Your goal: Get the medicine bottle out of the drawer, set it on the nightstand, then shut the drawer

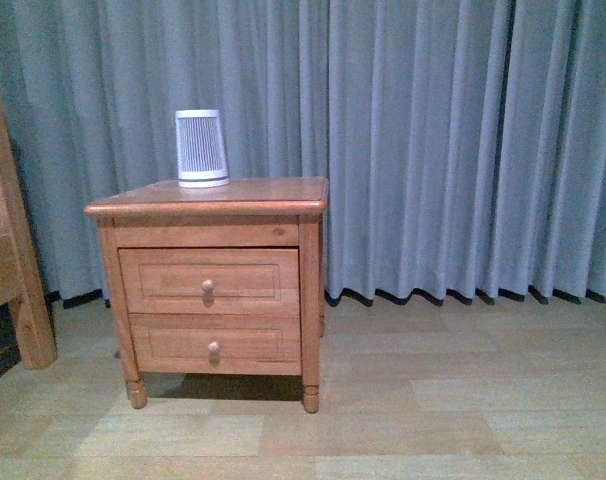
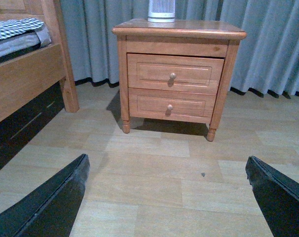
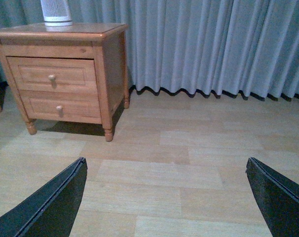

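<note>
The nightstand (image 1: 310,300) is standing on the wood floor (image 1: 433,400) in front of a grey-blue curtain (image 1: 463,150), left of centre in the front view. Its drawer (image 1: 168,281), the upper of two, is sitting shut, with its front level with the frame and its round knob (image 1: 207,288) pointing outward. Because the drawer is shut, its inside is hidden in every view, so I cannot tell where the bottle is lying. The lower drawer (image 1: 173,342) is sitting shut as well. A white ribbed cylinder (image 1: 202,148) is standing upright on the nightstand's top, toward its back left part, and narrowing upward. A bed post (image 1: 8,250) is rising at the left edge of the front view, near the nightstand but apart from it. In the left wrist view the bed frame (image 2: 26,74) is carrying checked bedding (image 2: 11,27).

The left hand (image 2: 167,162) is hovering over the floor, well apart from the nightstand and facing its drawers. Its two dark fingers (image 2: 56,202) are standing wide apart and holding nothing. The right hand (image 3: 165,162) is hovering over the floor too, off to the nightstand's right. Its fingers (image 3: 280,197) are also standing wide apart and holding nothing.
</note>
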Motion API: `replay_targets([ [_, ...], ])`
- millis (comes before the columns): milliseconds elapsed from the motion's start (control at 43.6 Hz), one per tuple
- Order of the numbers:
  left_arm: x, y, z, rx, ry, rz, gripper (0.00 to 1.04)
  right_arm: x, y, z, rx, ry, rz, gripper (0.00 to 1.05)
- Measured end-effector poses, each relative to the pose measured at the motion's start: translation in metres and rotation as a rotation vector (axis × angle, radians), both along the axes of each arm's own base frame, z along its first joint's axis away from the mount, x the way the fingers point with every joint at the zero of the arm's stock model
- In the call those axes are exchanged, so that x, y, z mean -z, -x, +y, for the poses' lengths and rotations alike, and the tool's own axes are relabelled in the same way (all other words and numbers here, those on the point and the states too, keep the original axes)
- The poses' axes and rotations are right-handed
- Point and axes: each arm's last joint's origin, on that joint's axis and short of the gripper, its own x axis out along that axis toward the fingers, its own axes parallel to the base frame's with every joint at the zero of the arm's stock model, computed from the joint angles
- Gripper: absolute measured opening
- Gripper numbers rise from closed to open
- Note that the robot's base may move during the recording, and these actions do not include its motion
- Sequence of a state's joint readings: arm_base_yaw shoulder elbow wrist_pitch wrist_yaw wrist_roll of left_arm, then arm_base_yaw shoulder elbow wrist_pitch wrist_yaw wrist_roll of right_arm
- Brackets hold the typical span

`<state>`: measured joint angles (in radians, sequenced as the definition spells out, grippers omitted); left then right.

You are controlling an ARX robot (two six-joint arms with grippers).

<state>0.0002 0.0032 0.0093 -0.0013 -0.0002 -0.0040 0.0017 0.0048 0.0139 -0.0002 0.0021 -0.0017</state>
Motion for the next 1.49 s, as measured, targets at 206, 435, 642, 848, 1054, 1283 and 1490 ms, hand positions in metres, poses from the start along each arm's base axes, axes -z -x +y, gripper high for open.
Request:
replay_targets([
  [206,0.0,0.0,0.0,0.0,0.0,0.0,0.98,0.0,0.0,0.0,0.0,0.0,0.0,0.98],
  [435,0.0,0.0,0.0,0.0,0.0,0.0,0.98,0.0,0.0,0.0,0.0,0.0,0.0,0.98],
  [642,0.0,0.0,0.0,0.0,0.0,0.0,0.98,0.0,0.0,0.0,0.0,0.0,0.0,0.98],
  [848,0.0,0.0,0.0,0.0,0.0,0.0,0.98,0.0,0.0,0.0,0.0,0.0,0.0,0.98],
  [1054,0.0,0.0,0.0,0.0,0.0,0.0,0.98,0.0,0.0,0.0,0.0,0.0,0.0,0.98],
  [1283,0.0,0.0,0.0,0.0,0.0,0.0,0.98,0.0,0.0,0.0,0.0,0.0,0.0,0.98],
  [1490,0.0,0.0,0.0,0.0,0.0,0.0,0.98,0.0,0.0,0.0,0.0,0.0,0.0,0.98],
])
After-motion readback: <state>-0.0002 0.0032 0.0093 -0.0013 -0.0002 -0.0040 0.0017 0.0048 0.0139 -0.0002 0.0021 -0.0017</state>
